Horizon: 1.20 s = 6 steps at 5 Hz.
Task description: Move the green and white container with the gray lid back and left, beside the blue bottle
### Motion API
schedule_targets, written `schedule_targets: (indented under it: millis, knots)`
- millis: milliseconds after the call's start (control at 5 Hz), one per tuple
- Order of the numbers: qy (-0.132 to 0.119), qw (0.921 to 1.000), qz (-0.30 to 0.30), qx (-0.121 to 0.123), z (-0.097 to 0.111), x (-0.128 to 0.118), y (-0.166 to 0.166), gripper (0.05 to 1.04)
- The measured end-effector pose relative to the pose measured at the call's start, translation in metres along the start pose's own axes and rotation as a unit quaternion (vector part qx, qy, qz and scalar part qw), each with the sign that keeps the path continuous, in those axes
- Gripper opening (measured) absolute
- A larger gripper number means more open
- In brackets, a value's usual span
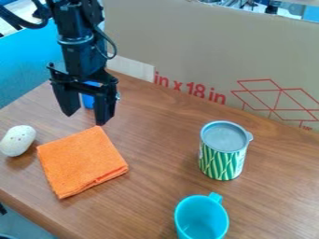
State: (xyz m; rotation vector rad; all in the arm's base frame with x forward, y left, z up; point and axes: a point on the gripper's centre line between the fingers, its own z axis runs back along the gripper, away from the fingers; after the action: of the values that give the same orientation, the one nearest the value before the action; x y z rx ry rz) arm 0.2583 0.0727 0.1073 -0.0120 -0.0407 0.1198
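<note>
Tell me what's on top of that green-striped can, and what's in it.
The can has a greyish lid on top, with a small tab sticking out at one side. The lid covers the opening, so whatever may be inside can't be seen.

Red print (190,87) reading "in x 18 in" stands on the cardboard panel (205,42) along the surface's (162,135) far edge. Beneath the red line drawing (274,100), toward the panel's right end, a smaller red mark (305,126) is too small to read.
</note>
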Motion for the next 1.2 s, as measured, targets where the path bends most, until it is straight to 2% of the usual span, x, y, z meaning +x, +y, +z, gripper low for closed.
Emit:
schedule_targets:
  millis: [200,600,800,1000,1200]
  knots:
    - [0.014,0.9999,-0.004,-0.002,-0.007,-0.001,-0.003,1.000]
    - [-0.032,0.9960,-0.083,0.006,0.012,0.038,-0.063,1.000]
    - [-0.038,0.9932,-0.109,0.012,0.015,0.047,-0.087,1.000]
    - [-0.030,0.9891,-0.144,0.007,0.010,0.055,-0.119,1.000]
    - [-0.015,0.9853,-0.169,0.020,0.005,0.058,-0.139,1.000]
